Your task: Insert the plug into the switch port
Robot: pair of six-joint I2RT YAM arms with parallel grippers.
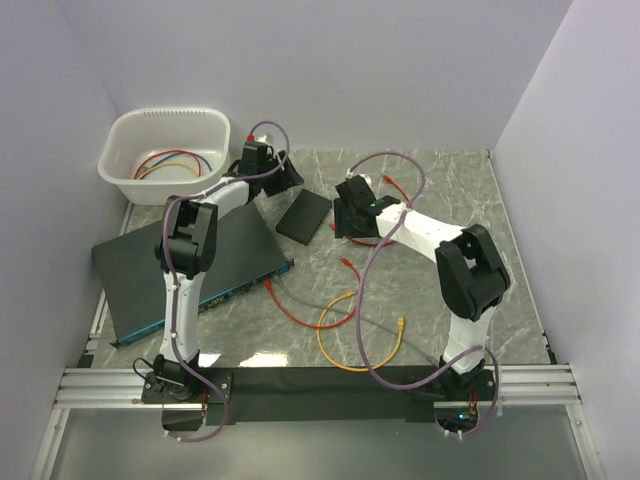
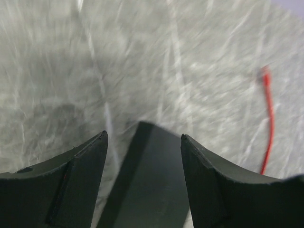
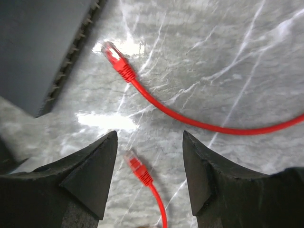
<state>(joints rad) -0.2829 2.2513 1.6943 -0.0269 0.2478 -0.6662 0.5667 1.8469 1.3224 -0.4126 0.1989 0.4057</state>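
The switch [image 1: 190, 270] is a flat black slab at the left, with its teal port row [image 1: 230, 292] facing the front right. In the right wrist view the small black box's ridged edge [image 3: 71, 52] fills the upper left. A red plug [image 3: 137, 168] with a clear tip lies on the marble below my right gripper [image 3: 149, 134], which stands open around it without touching. Another red plug [image 3: 114, 54] lies close to the box edge, its cable running off to the right. My left gripper [image 2: 144, 137] hangs open over the small black box [image 2: 147, 180], holding nothing.
A white basin [image 1: 120, 150] with coiled cables stands at the back left. An orange-yellow cable [image 1: 335, 345] loops near the front, crossed by a grey one. A third red cable end [image 2: 265, 76] lies at the back, right of the left gripper.
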